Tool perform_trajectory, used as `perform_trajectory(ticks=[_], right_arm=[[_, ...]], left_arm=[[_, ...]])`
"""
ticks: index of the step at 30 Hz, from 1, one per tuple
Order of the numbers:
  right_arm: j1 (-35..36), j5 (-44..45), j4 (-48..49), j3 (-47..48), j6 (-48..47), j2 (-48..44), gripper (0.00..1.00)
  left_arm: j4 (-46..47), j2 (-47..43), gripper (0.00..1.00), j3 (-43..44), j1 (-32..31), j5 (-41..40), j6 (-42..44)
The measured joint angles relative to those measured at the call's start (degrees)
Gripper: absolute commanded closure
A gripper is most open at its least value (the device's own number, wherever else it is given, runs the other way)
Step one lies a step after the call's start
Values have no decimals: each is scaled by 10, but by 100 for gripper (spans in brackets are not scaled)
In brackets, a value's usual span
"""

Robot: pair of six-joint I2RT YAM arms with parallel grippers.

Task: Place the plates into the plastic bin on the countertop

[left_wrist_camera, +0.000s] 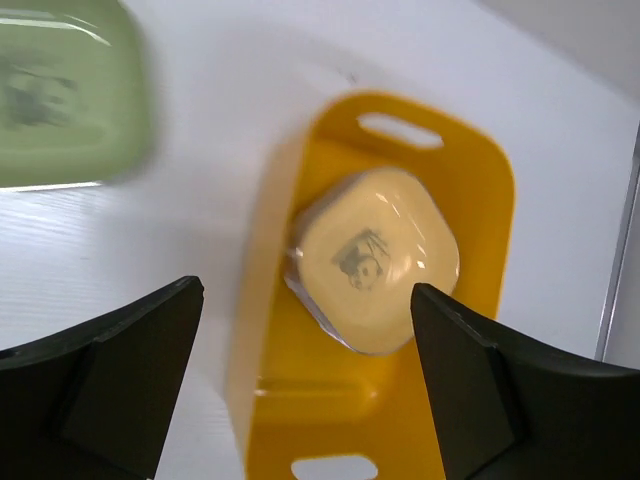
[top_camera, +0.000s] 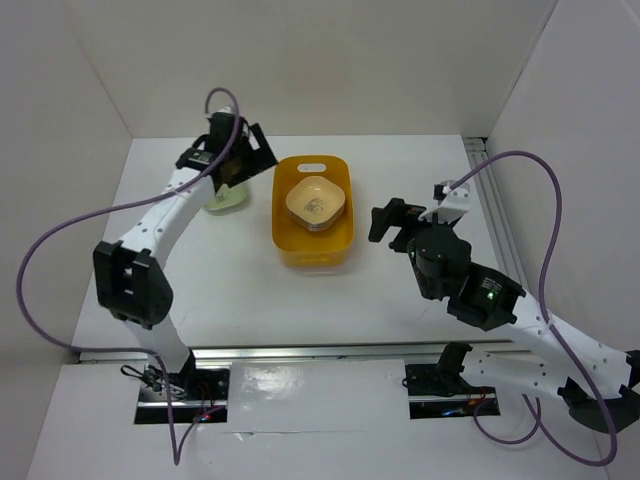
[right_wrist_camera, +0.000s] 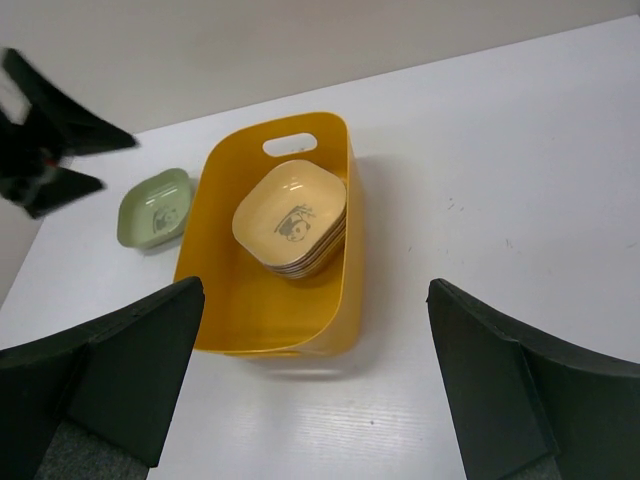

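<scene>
Green plate (left_wrist_camera: 60, 95) lies outside left gripper (left_wrist_camera: 305, 288) (fingers (left_wrist_camera: 130, 380) spread).

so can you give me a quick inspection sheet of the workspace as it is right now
surface: white countertop, nothing spilled on it
job's things: yellow bin at centre, holding a stack of plates with a cream one on top; green plate lies on the countertop left of the bin, outside it
clutter: nothing seen
grippers: left gripper open and empty, above the far left of the bin; right gripper open and empty, right of the bin
cables: purple cables, one looping from each arm, none across the bin
surroundings: white walls on three sides; metal rail along the right edge
</scene>
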Motion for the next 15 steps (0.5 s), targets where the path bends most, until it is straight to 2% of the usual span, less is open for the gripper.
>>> perform_trajectory(ticks=[3,7,10,15], right_arm=[[-2,-10,4,-12,-4,0,0],[-9,-54,21,-38,-33,-1,0],[-13,-101,30,-52,-62,2,0],[-20,-151,42,-53,-94,19,0]], left_arm=[[-1,-54,1,-24,68,-26,-19],[2,-52,1,-24,164,-52,-35],[-4,14,1,3,208,-47,-33],[-14,143,2,35,237,-23,-25]])
